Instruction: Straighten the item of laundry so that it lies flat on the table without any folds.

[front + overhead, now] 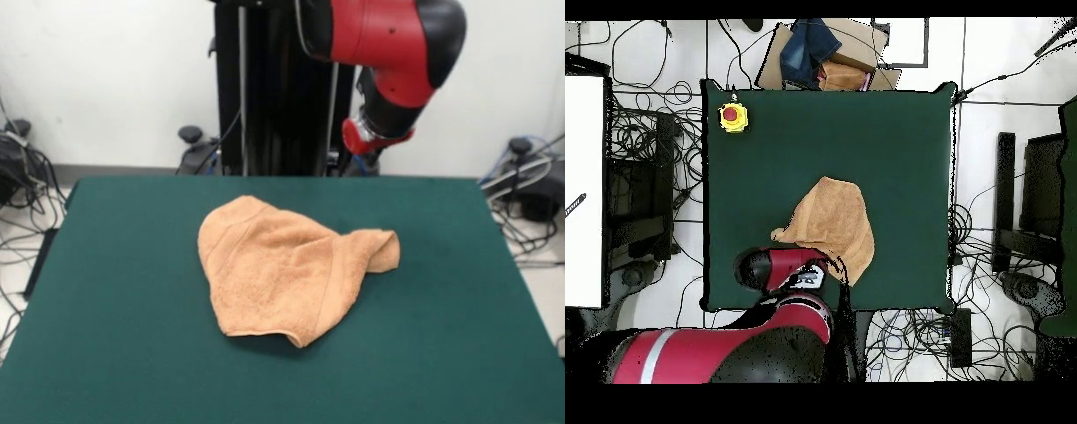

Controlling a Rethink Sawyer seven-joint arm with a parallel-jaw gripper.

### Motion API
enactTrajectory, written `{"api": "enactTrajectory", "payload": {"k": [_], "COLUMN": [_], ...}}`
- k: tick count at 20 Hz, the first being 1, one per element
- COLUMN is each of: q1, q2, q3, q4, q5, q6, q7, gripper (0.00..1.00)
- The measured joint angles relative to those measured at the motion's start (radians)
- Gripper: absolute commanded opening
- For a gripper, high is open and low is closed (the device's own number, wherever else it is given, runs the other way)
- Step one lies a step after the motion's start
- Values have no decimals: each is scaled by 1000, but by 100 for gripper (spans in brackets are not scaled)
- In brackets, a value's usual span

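Note:
The item of laundry (282, 269), a peach-orange terry towel, lies crumpled near the middle of the dark green table (132, 309). One side is folded over on itself and a corner flap sticks out to the right. From overhead the towel (833, 225) is an uneven bunched patch on the table (895, 140), close to the robot's side. The red and black arm (397, 53) hangs above the table's far edge. Overhead, the arm's end with the gripper (808, 279) sits just beside the towel's edge nearest the robot; its state is unclear.
A yellow box with a red button (733, 117) stands on a far table corner in the overhead view. A cardboard box with blue cloth (827, 55) sits beyond that edge. The black pedestal (274, 88) stands behind the table. Cables cover the floor around it.

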Motion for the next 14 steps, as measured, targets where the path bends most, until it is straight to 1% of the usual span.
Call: {"api": "enactTrajectory", "payload": {"k": [2, 3, 6, 8, 9, 11, 12, 14], "q1": [8, 18, 24, 27, 32, 33, 33, 33], "q2": [35, 78, 125, 140, 157, 163, 174, 183], "q3": [0, 0, 0, 0, 3, 6, 14, 19], "q4": [0, 0, 9, 18, 36, 46, 68, 88], "q5": [0, 3, 18, 31, 57, 69, 92, 109], "q6": [-58, -137, -236, -268, -298, -306, -314, -314], "q7": [0, 0, 1, 2, 7, 11, 23, 39], "gripper": [100, 100, 100, 100, 100, 100, 100, 100]}}
